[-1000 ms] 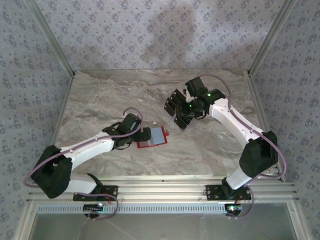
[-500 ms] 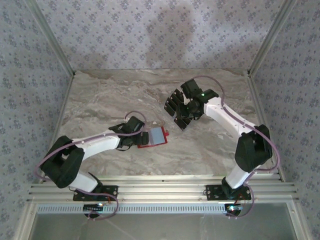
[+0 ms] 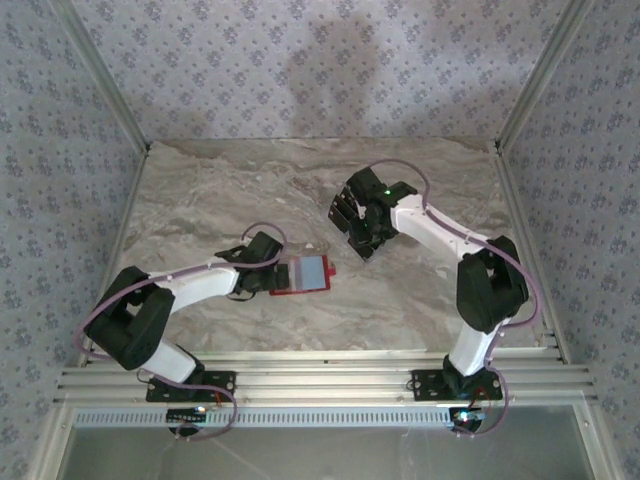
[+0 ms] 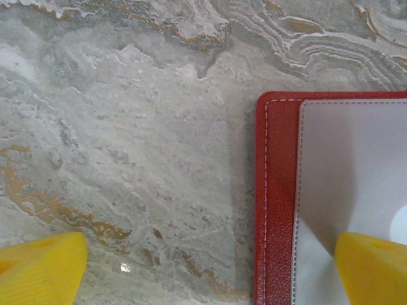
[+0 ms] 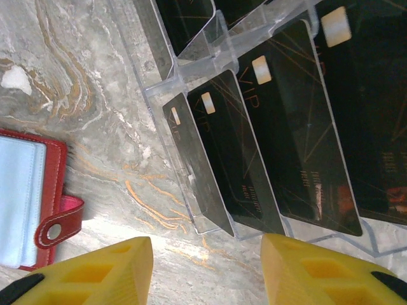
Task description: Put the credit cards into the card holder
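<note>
Quick headcount: one red wallet (image 3: 305, 273), one clear plastic rack (image 5: 191, 197), one table (image 3: 200, 190), two robot arms: left (image 3: 190, 285), right (image 3: 440, 230). The black cards (image 5: 299, 127) are harder. From the right wrist camera I count three clean faces in a row, a greyish fourth that may be a reflection, and bits of two more behind. At least five; exact total unclear.

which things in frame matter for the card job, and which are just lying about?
Job:
- black cards
- red wallet, lying open
- left gripper and right gripper, both open

Just there:
- clear stand holding the cards
- marble tabletop
</note>
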